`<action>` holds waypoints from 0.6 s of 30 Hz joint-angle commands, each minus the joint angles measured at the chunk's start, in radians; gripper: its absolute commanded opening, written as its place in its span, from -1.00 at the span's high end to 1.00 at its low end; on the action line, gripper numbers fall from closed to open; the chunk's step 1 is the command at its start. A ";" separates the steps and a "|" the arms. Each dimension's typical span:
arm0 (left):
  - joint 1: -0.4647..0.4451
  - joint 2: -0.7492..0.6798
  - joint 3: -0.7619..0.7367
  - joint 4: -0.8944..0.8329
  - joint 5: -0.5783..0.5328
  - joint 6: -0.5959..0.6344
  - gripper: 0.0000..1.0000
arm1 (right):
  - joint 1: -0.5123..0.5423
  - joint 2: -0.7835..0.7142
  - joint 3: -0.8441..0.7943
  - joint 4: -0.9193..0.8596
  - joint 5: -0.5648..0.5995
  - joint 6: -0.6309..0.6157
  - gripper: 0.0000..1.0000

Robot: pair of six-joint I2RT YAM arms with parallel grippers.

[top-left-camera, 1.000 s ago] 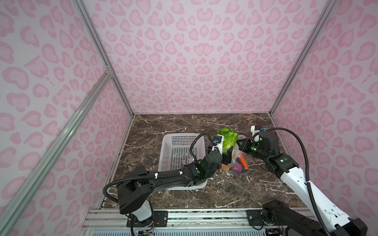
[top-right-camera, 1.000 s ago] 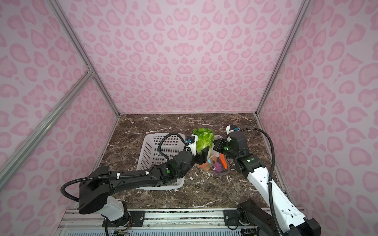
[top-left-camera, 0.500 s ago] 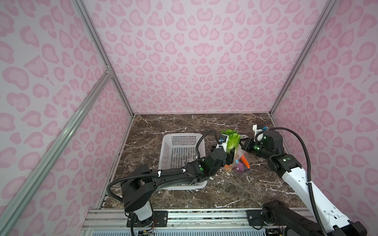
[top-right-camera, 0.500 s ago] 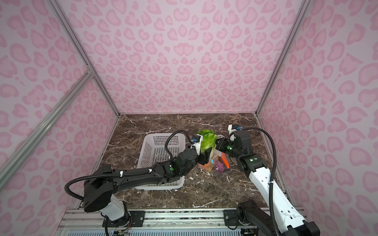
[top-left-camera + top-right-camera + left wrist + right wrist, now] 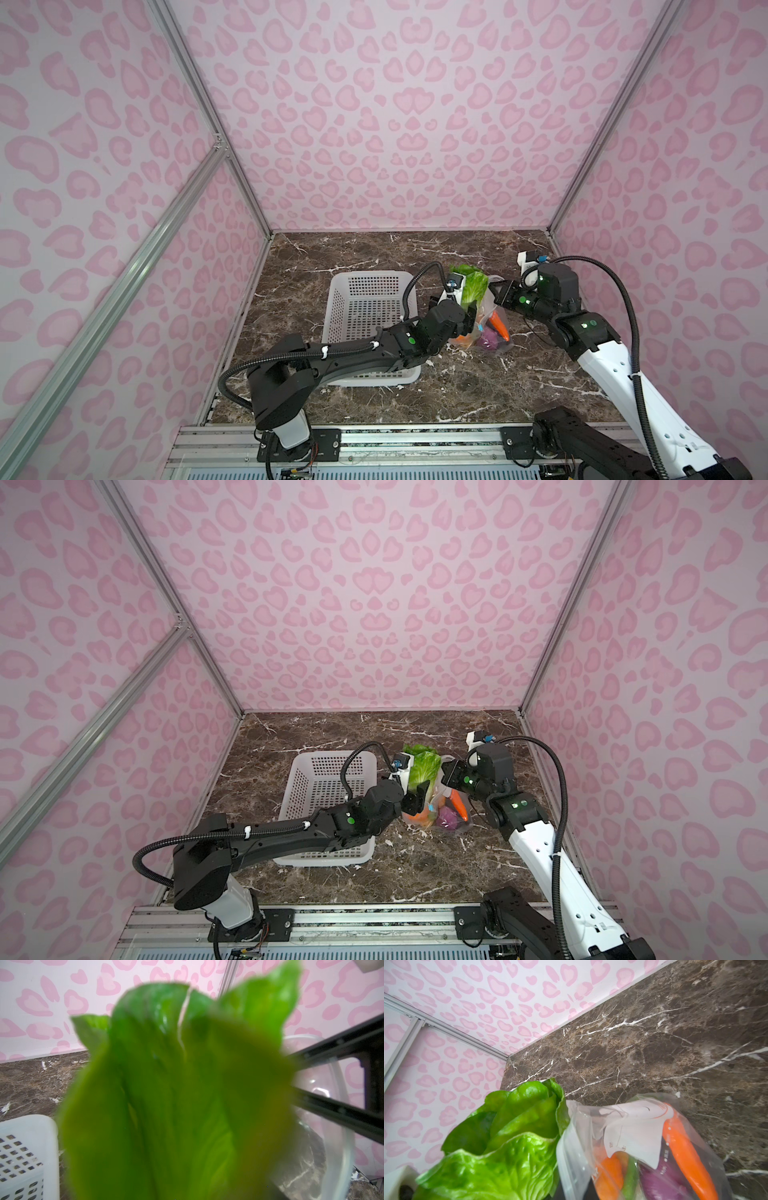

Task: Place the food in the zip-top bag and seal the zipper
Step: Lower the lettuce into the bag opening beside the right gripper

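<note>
My left gripper (image 5: 465, 309) (image 5: 417, 791) is part open around the green-white lettuce head (image 5: 473, 284) (image 5: 424, 766), held upright at the mouth of the clear zip-top bag (image 5: 494, 351) (image 5: 457, 829). The lettuce (image 5: 176, 1095) fills the left wrist view and hides the fingers. My right gripper (image 5: 496, 297) (image 5: 446, 775) is shut on the bag's upper mouth edge, holding it up. Inside the bag (image 5: 633, 1126) lie an orange carrot (image 5: 685, 1153) (image 5: 498, 326), a purple onion (image 5: 662, 1180) and orange pieces (image 5: 608, 1169). The zipper strip (image 5: 564, 1157) runs beside the lettuce (image 5: 508, 1147).
A white perforated basket (image 5: 365, 275) (image 5: 328, 756) (image 5: 25, 1126) stands left of the bag, under my left forearm, with nothing showing inside it. Dark marble tabletop (image 5: 457, 399) lies between the bag and the front rail. Pink patterned walls close in the back and both sides.
My left gripper has barely moved the lettuce. My right gripper has shifted slightly right, still holding the bag's edge.
</note>
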 commanded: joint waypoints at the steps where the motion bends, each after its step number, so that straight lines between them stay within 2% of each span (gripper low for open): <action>1: 0.004 0.009 0.023 -0.034 -0.017 0.011 -0.43 | 0.001 -0.002 0.005 -0.007 0.036 -0.011 1.00; 11: 0.004 -0.029 -0.033 -0.055 0.091 0.053 -0.43 | 0.002 0.035 0.061 -0.010 0.170 -0.053 1.00; 15: 0.003 -0.040 -0.045 -0.059 0.134 0.070 -0.43 | 0.002 0.044 0.074 0.002 0.174 -0.056 1.00; 18: 0.004 -0.032 -0.021 -0.122 0.142 0.071 -0.43 | 0.005 0.014 0.054 0.061 0.141 -0.046 1.00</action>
